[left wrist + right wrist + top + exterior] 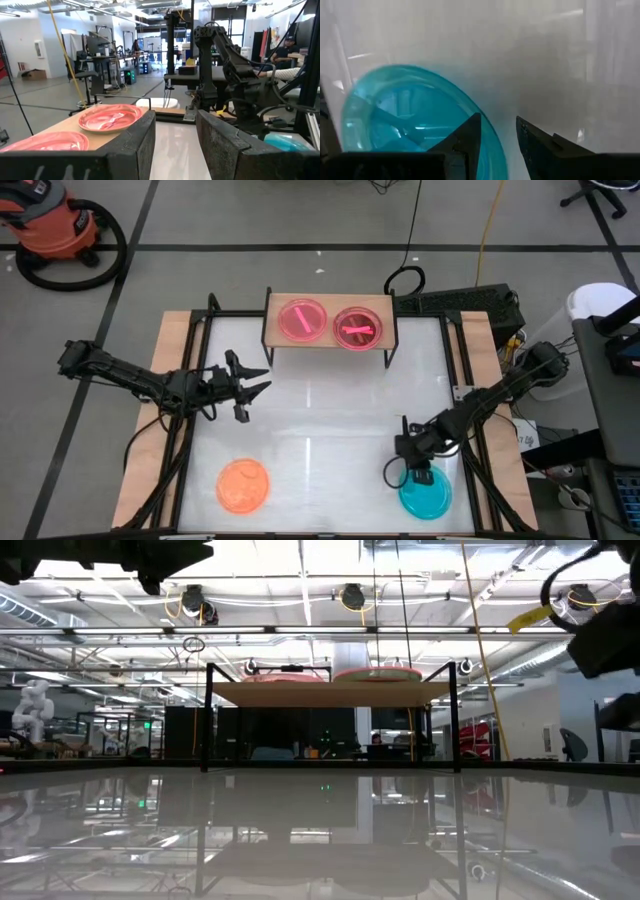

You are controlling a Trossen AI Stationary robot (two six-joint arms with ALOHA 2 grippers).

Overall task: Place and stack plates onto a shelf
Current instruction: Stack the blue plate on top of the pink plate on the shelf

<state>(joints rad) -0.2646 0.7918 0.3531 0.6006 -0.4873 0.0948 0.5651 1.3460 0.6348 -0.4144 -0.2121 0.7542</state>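
The white tabletop (320,420) fills the middle of the high view, with the shelf (330,340) standing at its far edge, centred. Two pink plates (302,320) sit side by side on the board; the right one (356,328) looks darker from above (possibly more than one plate, though I cannot tell). The low view shows only thin pink rims (378,673) above the board, nothing of the near plates.

The orange plate (243,485) lies near-left on the table, seen only from above. The blue plate (427,494) lies near-right.

The left gripper (250,385) hovers left of centre, fingers partly open, empty; its wrist view looks across to the shelf's pink plates (110,117).

The right gripper (412,472) is down at the blue plate's (415,125) edge, fingers narrowly apart with one finger over the rim.
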